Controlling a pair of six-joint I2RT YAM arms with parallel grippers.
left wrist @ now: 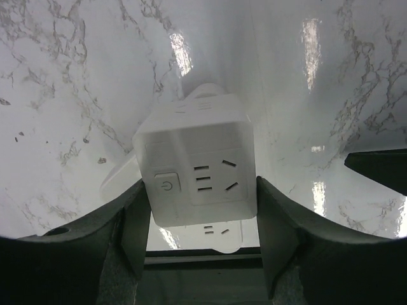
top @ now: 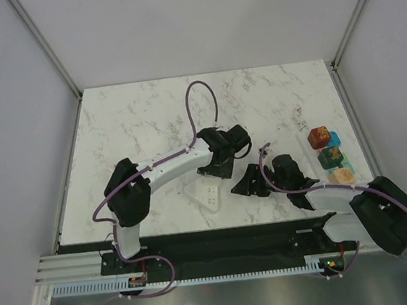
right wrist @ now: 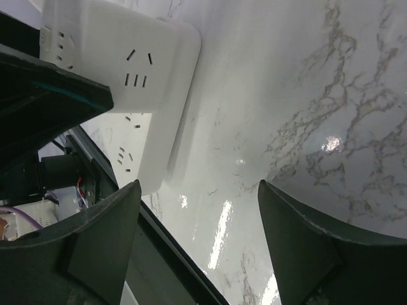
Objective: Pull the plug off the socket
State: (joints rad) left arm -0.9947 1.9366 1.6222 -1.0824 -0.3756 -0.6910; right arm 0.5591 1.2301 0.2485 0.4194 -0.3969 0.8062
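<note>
A white cube socket [left wrist: 197, 168] with a power button and outlet slots is held above the marble table, a white power strip just below it. It also shows in the top view [top: 209, 194] and the right wrist view [right wrist: 127, 63]. A white rounded part [left wrist: 205, 93] on its far side is a corner of the power strip. My left gripper [left wrist: 200, 219] has its fingers [left wrist: 135, 232] pressed against both sides of the cube. My right gripper [top: 249, 184] is open and empty just right of the cube, over bare table [right wrist: 197, 241].
A row of coloured blocks [top: 330, 155] lies at the table's right edge, with a small metal piece [top: 301, 122] behind them. The table's front edge and a dark rail [right wrist: 159, 254] are close below the right gripper.
</note>
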